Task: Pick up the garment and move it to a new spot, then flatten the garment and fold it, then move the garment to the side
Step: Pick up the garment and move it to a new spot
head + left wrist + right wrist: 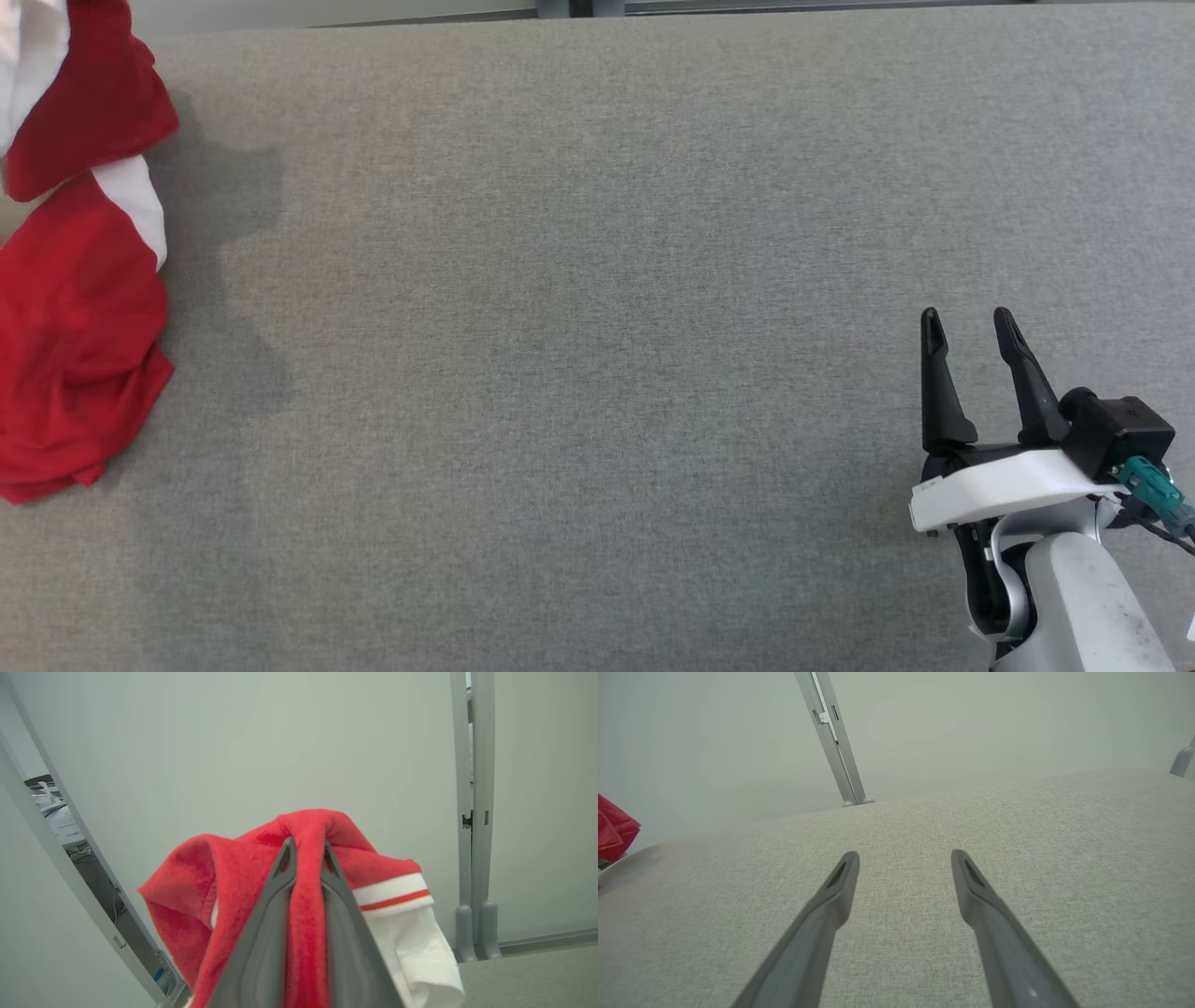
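Two fingers of the left gripper [307,843] pinched a fold of the red-and-white garment [233,877], which hung bunched, long axis vertical, at the far left of the grey table [597,373]. The right gripper [967,319], spread and empty, sat well apart to its right.

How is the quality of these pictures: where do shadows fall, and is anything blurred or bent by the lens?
Head view: even, soft light, no glare; the garment casts a faint shadow to its right on the table. Left wrist view: the wide lens bends the frame post at the left into a curve. Right wrist view: the right gripper blurs toward the bottom edge.
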Robot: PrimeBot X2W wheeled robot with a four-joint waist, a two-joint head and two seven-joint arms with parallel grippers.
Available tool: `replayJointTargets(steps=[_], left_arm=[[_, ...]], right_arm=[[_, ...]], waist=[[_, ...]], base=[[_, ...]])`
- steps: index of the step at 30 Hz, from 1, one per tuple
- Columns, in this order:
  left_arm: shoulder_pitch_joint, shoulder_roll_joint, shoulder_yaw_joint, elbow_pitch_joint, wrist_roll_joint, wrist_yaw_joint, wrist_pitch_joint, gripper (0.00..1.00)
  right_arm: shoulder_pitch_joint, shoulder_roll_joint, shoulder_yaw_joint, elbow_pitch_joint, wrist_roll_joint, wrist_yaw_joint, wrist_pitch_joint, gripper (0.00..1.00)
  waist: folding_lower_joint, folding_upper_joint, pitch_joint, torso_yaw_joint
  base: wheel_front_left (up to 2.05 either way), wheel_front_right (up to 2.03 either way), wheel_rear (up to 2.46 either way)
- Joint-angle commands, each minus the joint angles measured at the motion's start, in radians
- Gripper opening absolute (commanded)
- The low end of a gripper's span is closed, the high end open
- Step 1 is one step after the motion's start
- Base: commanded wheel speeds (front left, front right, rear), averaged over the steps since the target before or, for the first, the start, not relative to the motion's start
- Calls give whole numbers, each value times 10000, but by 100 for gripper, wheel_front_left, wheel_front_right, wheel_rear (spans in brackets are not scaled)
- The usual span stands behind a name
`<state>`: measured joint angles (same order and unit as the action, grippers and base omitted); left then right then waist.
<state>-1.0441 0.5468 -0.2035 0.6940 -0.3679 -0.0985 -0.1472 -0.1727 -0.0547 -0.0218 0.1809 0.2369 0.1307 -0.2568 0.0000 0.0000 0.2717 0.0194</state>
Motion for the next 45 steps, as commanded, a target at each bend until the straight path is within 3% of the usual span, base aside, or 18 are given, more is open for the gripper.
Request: replayJointTargets(steps=[1, 11, 20, 25, 31, 40, 45], left_arm=[[-242, -10, -69, -364, 87, -20, 90, 0], [-1169, -970, -673, -2953, -66, 141, 1102, 0], [-1470, -2346, -1781, -3708, -30, 84, 1504, 0], [-583, -3062, -2506, -3799, 0, 122, 1348, 0], [981, -3636, -3168, -3504, -142, 279, 1020, 0], [3662, -4066, -3349, -2535, -632, 894, 141, 0], [4889, -4225, -3557, -2029, -858, 936, -219, 0]], right_arm=[[79, -1, 24, 79, 86, 1, -60, 100], [94, 36, 56, 232, 451, 1, -93, 100], [12, 43, 203, 205, 771, 1, -91, 100], [11, 44, 253, 143, 793, 1, -90, 100], [110, 43, 181, 117, 762, 1, -90, 100], [112, 40, 292, 173, 805, 1, -91, 100], [152, 40, 382, 267, 773, 1, -91, 100]], waist=[[0, 0, -253, -349], [0, 0, -526, -1439], [0, 0, -456, -2484], [0, 0, -466, -2973], [0, 0, -452, -3108], [0, 0, -469, -2918], [0, 0, -613, -2767]], base=[[0, 0, 0], [0, 0, 0], [0, 0, 0], [0, 0, 0], [0, 0, 0], [0, 0, 0], [0, 0, 0]])
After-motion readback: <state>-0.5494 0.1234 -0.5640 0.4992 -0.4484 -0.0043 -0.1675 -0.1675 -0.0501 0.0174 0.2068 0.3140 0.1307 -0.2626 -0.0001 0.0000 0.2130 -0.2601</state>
